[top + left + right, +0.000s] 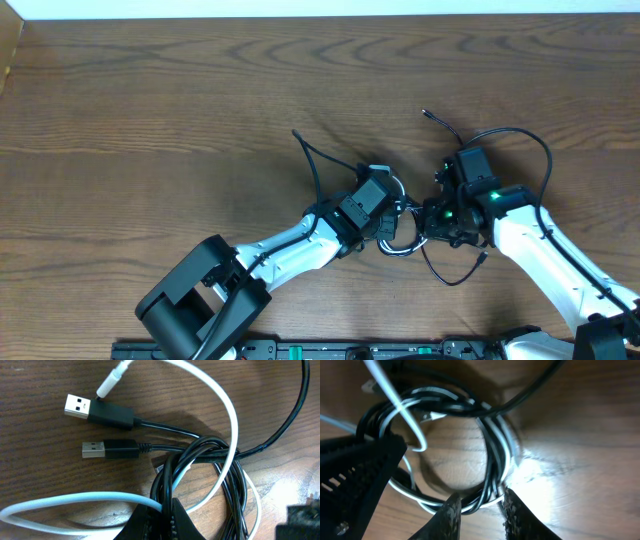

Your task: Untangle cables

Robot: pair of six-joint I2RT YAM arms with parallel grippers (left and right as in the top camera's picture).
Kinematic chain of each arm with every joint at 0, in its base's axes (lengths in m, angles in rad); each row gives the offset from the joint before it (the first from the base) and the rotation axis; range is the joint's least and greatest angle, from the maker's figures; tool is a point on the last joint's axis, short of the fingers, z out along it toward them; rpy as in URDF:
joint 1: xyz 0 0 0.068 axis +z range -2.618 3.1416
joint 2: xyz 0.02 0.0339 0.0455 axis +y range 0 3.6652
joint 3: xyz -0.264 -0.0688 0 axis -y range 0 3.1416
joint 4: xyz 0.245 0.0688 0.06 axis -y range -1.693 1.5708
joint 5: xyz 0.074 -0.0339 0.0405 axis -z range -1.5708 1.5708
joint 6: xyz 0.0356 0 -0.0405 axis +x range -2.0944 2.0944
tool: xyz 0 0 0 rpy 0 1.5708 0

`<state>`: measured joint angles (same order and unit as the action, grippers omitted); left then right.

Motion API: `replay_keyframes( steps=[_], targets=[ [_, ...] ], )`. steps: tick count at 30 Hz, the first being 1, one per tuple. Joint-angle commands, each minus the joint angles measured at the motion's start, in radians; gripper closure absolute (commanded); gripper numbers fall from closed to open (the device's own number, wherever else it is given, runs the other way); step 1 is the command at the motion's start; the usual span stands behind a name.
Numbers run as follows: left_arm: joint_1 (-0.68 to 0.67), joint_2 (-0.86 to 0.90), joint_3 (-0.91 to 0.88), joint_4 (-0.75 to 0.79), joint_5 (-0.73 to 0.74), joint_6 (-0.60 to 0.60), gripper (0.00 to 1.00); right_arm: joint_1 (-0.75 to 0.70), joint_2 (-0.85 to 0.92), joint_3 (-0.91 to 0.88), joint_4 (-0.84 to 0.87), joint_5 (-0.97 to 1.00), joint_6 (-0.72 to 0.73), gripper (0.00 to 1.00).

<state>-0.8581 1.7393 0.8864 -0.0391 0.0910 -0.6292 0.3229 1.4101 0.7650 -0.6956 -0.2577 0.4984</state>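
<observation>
Fingers (451,515) of the right end effector (481,512) stand apart, straddling the lower arc of the coil (492,460). Black and white strands lie in the gap, and no pinch is visible. The left end effector (157,517) is closed, clamped on loops of the black cord (167,475), where the white cord (227,425) runs in beside them. Both units meet at the cables (400,240), which lie near mid-tabletop (150,100) on the robot's side.

Hazards, as judged:
- If the right fingers close on both colours together, any pull drags the whole coil and cinches the crossing.
- Pulling against the left clamp would tighten the loops.
- A plug may snag when drawn through the ring.

Orientation: two black plugs (77,406) lie flat with long axes nearly parallel, metal ends pointing left in the left wrist view. The white plug (112,382) slants, tip down-left.
</observation>
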Motion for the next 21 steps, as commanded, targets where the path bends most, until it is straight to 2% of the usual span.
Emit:
replay_keyframes(
  steps=[1, 14, 21],
  targets=[
    [-0.003, 0.006, 0.002, 0.007, -0.025, -0.005, 0.93, 0.028, -0.005, -0.016, -0.008, -0.011, 0.052, 0.74],
    [-0.004, 0.006, 0.002, -0.005, -0.021, -0.005, 0.93, 0.085, 0.033, -0.107, 0.122, 0.131, 0.118, 0.78],
    [-0.004, 0.006, 0.002, -0.012, -0.021, -0.005, 0.93, 0.085, 0.069, -0.107, 0.165, 0.131, 0.136, 0.81]
  ],
)
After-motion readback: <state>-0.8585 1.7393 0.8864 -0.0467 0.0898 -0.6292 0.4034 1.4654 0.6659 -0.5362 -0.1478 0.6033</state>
